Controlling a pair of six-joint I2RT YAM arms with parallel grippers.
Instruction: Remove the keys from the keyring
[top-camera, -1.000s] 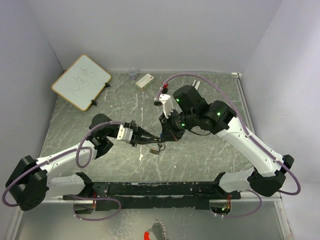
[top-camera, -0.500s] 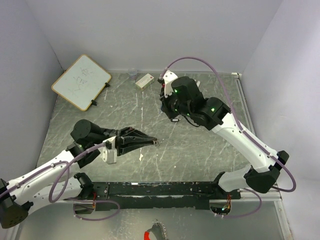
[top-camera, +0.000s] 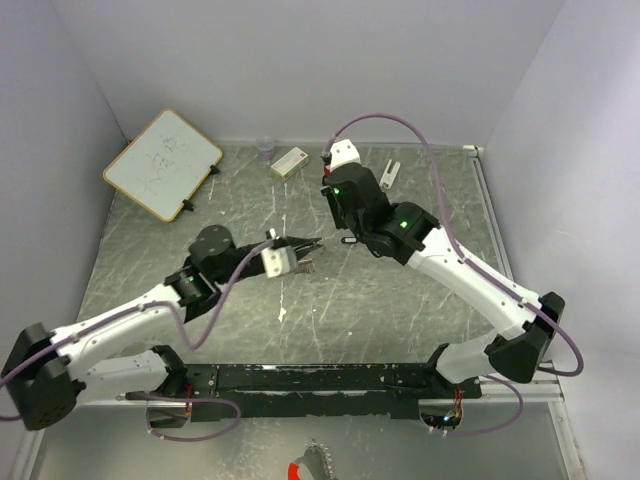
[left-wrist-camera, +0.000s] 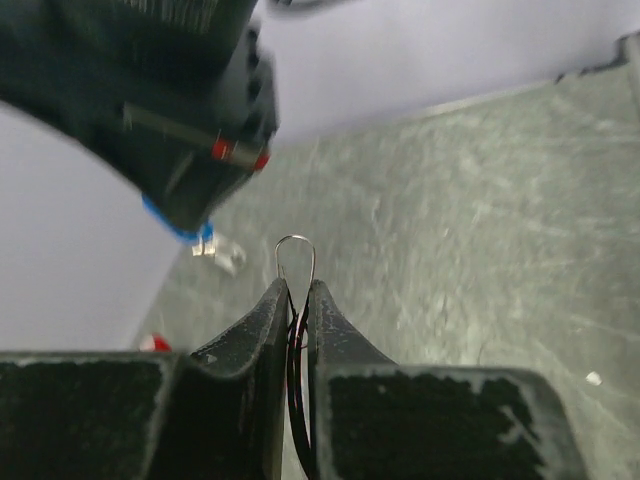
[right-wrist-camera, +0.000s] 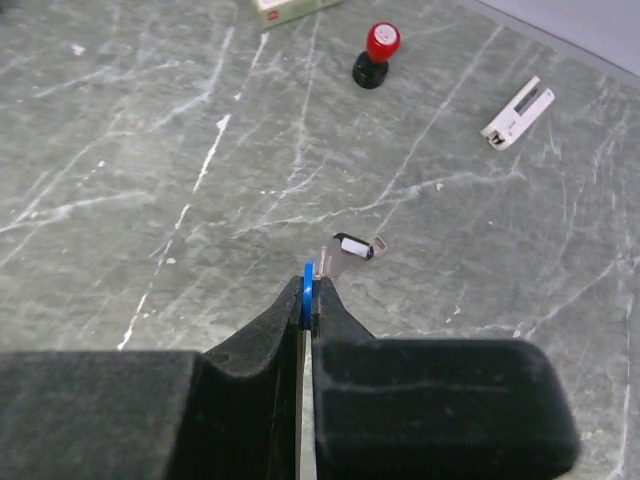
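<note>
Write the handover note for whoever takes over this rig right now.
Left gripper: shut on the keyring. The part of the loop that shows carries no key.
Right gripper: shut on the blue-headed key, well apart from the ring.
A silver key and the black-headed key show just past its fingertips; hanging or lying, cannot tell.
Done: blue key looks off the ring.
Left: check the ring's hidden part, strip any key there, set everything down.
</note>
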